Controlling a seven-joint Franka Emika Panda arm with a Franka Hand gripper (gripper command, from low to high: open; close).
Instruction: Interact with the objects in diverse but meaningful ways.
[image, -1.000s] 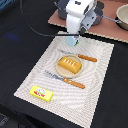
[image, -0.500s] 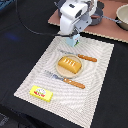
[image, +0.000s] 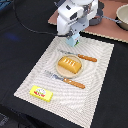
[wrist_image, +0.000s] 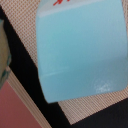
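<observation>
Now that the arm has drifted from over the mat's far edge toward its far corner on the exterior view's left, I've got the gripper (image: 74, 39) hanging just above the woven placemat (image: 95, 85) with the light-blue carton (image: 73, 40) under it. A second ago only a sliver of blue showed below the fingers; now the arm's white body hides no more of it and I see much of the carton poking out beneath. On the wrist view the carton (wrist_image: 80, 47) fills nearly the whole picture, a pale blue face with a scrap of red print at its edge, the mat's weave and the dark table behind it. That closeness tells me the carton sits right between the fingers, but they're open and slack; it's not being carried.

Everything else has stayed put: the orange bread loaf (image: 69, 64) on its plate (image: 62, 72) mid-mat, the knife (image: 80, 56) on the plate's far side, the fork (image: 66, 80) on its near side, and the yellow packet (image: 41, 92) down by the mat's near corner.

For the task, I read this as a reach under way, the carton still in its spot near the mat's far edge, well apart from the loaf
</observation>
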